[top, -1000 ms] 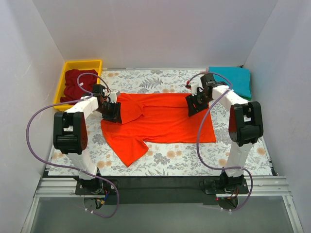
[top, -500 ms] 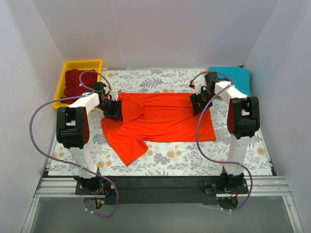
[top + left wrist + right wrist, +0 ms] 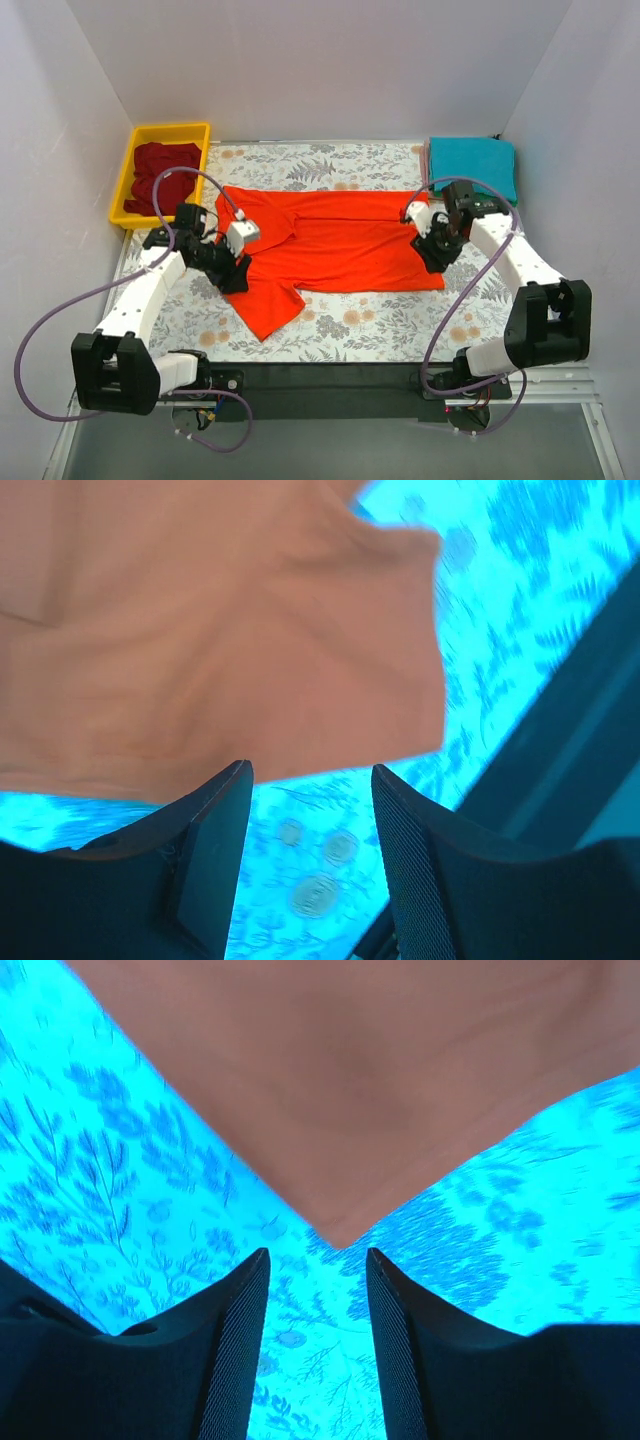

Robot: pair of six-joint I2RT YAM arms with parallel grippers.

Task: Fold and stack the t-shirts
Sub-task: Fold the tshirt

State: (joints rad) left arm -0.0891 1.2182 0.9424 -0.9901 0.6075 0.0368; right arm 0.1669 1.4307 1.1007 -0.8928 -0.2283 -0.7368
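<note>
The orange-red t-shirt (image 3: pixel 330 240) lies spread on the floral cloth, with one sleeve (image 3: pixel 265 312) pointing toward the near edge. My left gripper (image 3: pixel 232 272) hovers at its near-left edge. In the left wrist view this gripper (image 3: pixel 310 770) is open and empty, the shirt (image 3: pixel 200 630) just beyond its tips. My right gripper (image 3: pixel 438 256) is over the shirt's near-right corner. In the right wrist view it (image 3: pixel 317 1253) is open, with the shirt corner (image 3: pixel 335 1230) ahead of the gap. A maroon t-shirt (image 3: pixel 160 175) lies bunched in the bin. A teal t-shirt (image 3: pixel 475 165) lies folded at the back right.
The yellow bin (image 3: pixel 125 170) stands at the back left. White walls close in the table on three sides. The floral cloth (image 3: pixel 380 320) shows bare between the shirt and the near edge. Purple cables loop from both arms.
Both grippers have left the shirt's far corners and swung toward its near side. The shirt's far-left part now lies flatter and reaches further left.
</note>
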